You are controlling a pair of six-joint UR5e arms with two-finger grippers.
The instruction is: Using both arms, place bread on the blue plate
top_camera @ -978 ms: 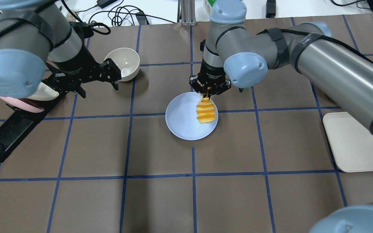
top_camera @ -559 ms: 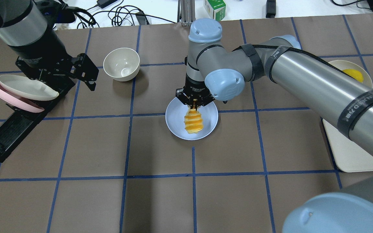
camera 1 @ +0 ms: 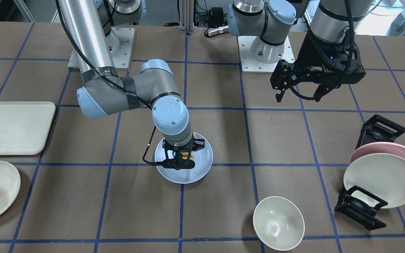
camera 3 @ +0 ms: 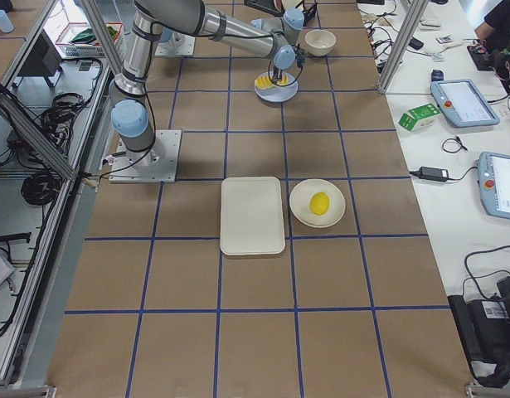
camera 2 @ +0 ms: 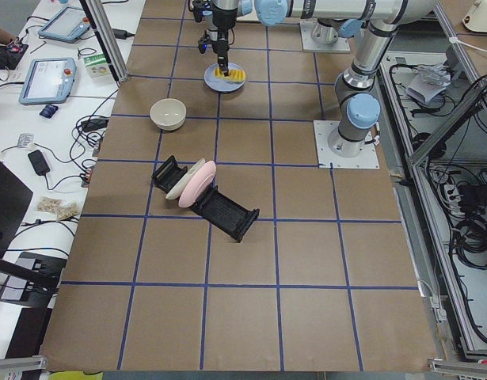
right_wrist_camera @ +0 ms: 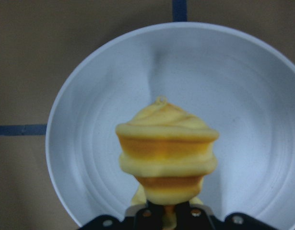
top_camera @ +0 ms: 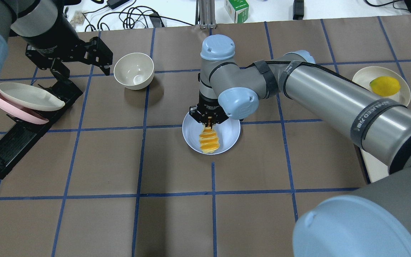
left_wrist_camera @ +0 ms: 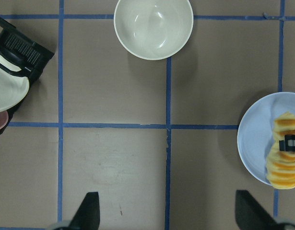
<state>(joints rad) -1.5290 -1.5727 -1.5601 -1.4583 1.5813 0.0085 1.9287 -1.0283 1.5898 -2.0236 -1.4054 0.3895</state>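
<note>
The bread [top_camera: 209, 141], pinched around the middle by the right gripper [top_camera: 209, 120], has moved from the rim of the blue plate [top_camera: 228, 132] to its middle, mid-tabletop, and sunk lower; release looks next; the left gripper [camera 1: 298, 97], spread wide and empty, has drawn back toward the left edge.

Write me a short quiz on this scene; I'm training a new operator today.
1. True or false: the left hand grips the bread.
2. The bread is held over which dish? A) pink plate B) blue plate C) cream bowl
3. Fill in: the yellow fruit lies on a ___ plate.
Key: 1 false: the right hand grips it, and the left is open. 2 B. 3 the cream-white plate.
</note>
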